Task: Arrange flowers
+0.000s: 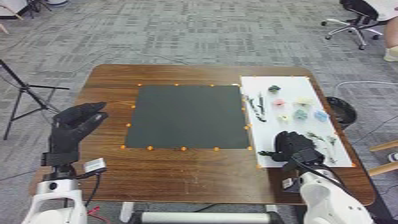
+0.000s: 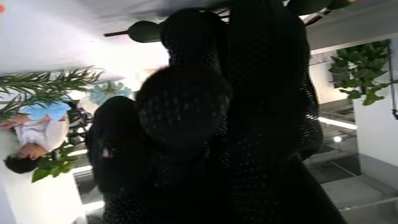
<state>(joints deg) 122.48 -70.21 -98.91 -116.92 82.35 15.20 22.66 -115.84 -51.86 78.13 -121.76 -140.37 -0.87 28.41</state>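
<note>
Left robot hand (image 1: 78, 122) over left side of brown surface (image 1: 169, 175), loose and let go, holding nothing. Right robot hand (image 1: 295, 145) over near part of white sheet (image 1: 289, 83), on right side of surface. Stem with round green leaves (image 2: 145, 31) right by it in right wrist view; cannot tell if hand grabs it. On sheet, farther off: pink flower (image 1: 279, 102), cream flower (image 1: 305, 100), two blue flowers (image 1: 321, 116), small yellow flower (image 1: 284, 118), dark thin stems (image 1: 259, 107). Big dark square mat (image 1: 187, 115) beside sheet, orange dots (image 1: 184, 148) around it.
</note>
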